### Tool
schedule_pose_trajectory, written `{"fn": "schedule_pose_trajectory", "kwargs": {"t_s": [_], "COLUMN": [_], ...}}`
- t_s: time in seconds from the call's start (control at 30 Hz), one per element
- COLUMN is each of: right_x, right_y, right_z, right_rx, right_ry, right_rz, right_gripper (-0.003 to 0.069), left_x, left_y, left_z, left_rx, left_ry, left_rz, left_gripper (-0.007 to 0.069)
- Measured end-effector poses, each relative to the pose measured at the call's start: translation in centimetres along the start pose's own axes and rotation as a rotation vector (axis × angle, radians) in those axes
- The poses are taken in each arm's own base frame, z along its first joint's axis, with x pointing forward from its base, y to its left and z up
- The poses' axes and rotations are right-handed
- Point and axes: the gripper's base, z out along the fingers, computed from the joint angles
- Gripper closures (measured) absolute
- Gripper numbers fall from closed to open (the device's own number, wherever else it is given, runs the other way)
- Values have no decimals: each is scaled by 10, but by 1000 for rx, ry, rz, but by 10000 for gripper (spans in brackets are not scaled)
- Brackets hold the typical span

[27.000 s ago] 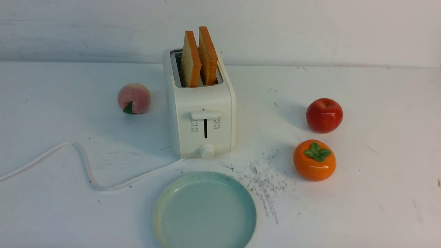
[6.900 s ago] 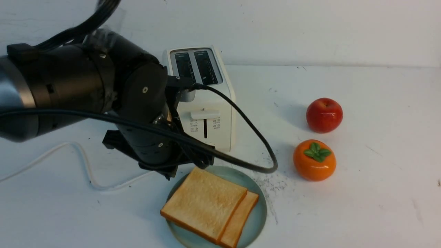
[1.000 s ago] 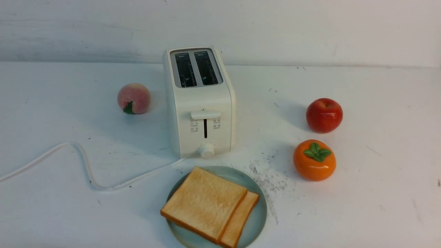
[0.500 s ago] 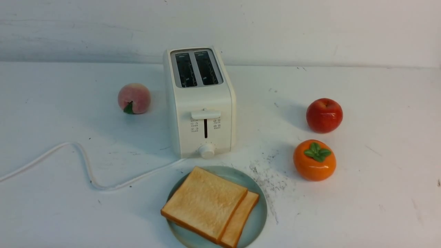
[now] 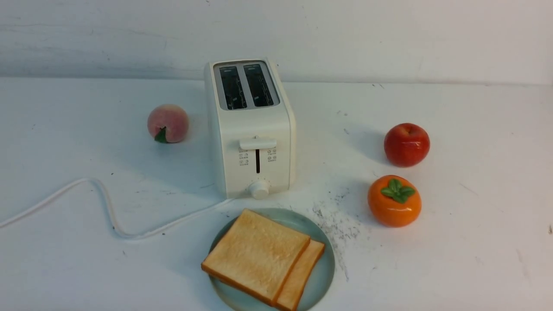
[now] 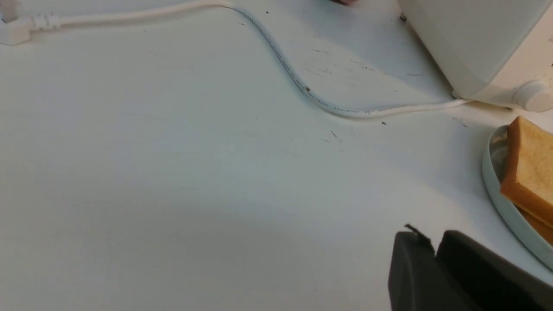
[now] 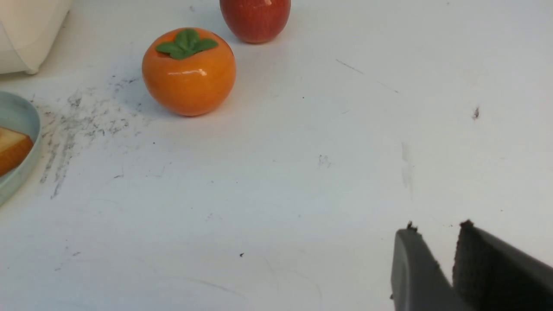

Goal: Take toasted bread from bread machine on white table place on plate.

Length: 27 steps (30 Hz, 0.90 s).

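Note:
Two slices of toasted bread [image 5: 255, 255] lie flat and overlapping on the pale blue-green plate [image 5: 326, 276], just in front of the bread machine [image 5: 252, 129] on the white table [image 5: 475, 242]. Both toaster slots are empty. No arm shows in the front view. My left gripper [image 6: 434, 242] is shut and empty, low over the table beside the plate's rim [image 6: 492, 181] and the toast [image 6: 529, 168]. My right gripper [image 7: 436, 229] is part open, with a gap at the tips. It is empty over bare table, far from the plate [image 7: 17, 116].
A peach [image 5: 168, 123] sits left of the toaster. A red apple [image 5: 406, 144] and an orange persimmon [image 5: 394, 201] sit to its right. The white cord [image 5: 108, 207] snakes across the table's left side. Dark scuffs [image 5: 337, 229] mark the table right of the plate.
Nothing moved in the last second. Earlier, both slices stood in the toaster and now lie on the plate. The left arm has left the front view.

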Motion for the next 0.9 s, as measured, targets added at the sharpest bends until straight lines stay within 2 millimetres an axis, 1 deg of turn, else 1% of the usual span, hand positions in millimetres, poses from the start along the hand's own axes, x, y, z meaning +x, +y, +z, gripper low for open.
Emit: {"fn": "schedule_pose_trajectory", "kwargs": {"t_s": [0.9], "right_x": [0], "right_y": [0], "right_z": [0], "right_rx": [0], "right_ry": [0], "right_rz": [0], "right_gripper": [479], "left_x": [0], "left_y": [0], "left_z": [0], "left_rx": [0], "left_ry": [0], "left_rz": [-1], "left_gripper": [547]}}
